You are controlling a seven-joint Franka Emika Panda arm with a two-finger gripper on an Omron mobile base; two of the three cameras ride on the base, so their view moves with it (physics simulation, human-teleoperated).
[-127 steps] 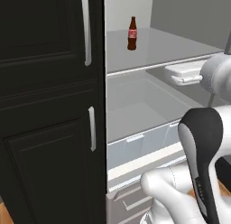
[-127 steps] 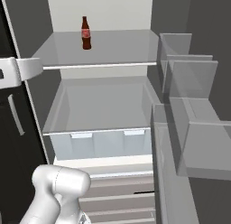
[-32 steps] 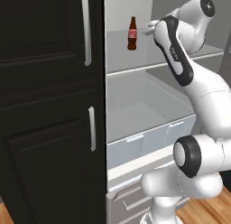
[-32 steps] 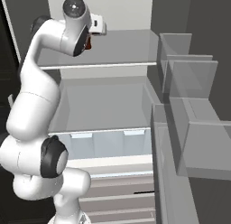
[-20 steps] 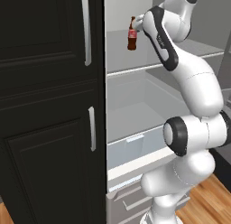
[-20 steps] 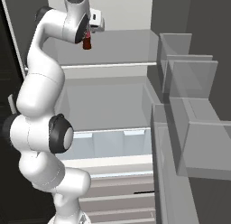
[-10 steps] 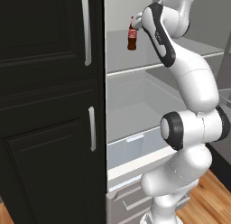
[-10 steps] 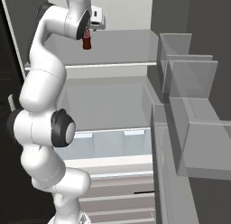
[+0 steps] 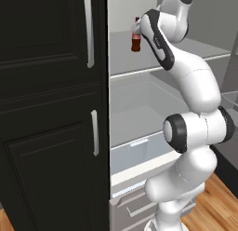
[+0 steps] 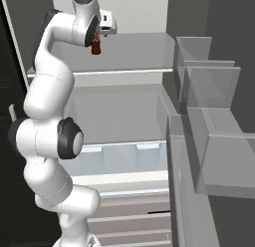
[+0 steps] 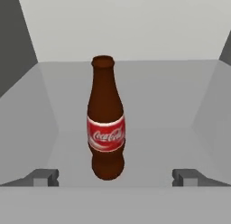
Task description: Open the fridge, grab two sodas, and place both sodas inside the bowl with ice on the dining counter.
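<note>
Right, the end effector [image 11: 115, 177] is spread wide, its two fingertips [image 11: 45, 177] standing well apart at either side of the cola bottle [image 11: 106, 128], and neither one touches the glass. In the hand view the bottle stands upright between them, brown, with a red label round its belly, a little left of the midline between the tips.

Take that bottle as the landmark. It stands on the upper shelf [image 10: 134, 54] of the fridge [image 10: 149, 91], whose door hangs open. From the left base view the bottle [image 9: 135, 37] sits around the middle of the shelf, with the white hand just beside it on its right. From the right base view the bottle [image 10: 96, 46] is partly covered by the arm's wrist, and the hand reaches in just above and beside it.

Below the bottle lies a wider, pale compartment, and lower still a clear crisper drawer [image 9: 139, 153] with drawers [image 10: 129, 216] under that. To the right of the bottle, in the right base view, the open door's translucent bins [image 10: 209, 91] stack down towards the camera. To the left of the bottle, in the left base view, stand the black panelled cabinets [image 9: 51, 109] with short silver handles [image 9: 95, 132]. Wooden floor [image 9: 218, 202] shows at the arm's base.
</note>
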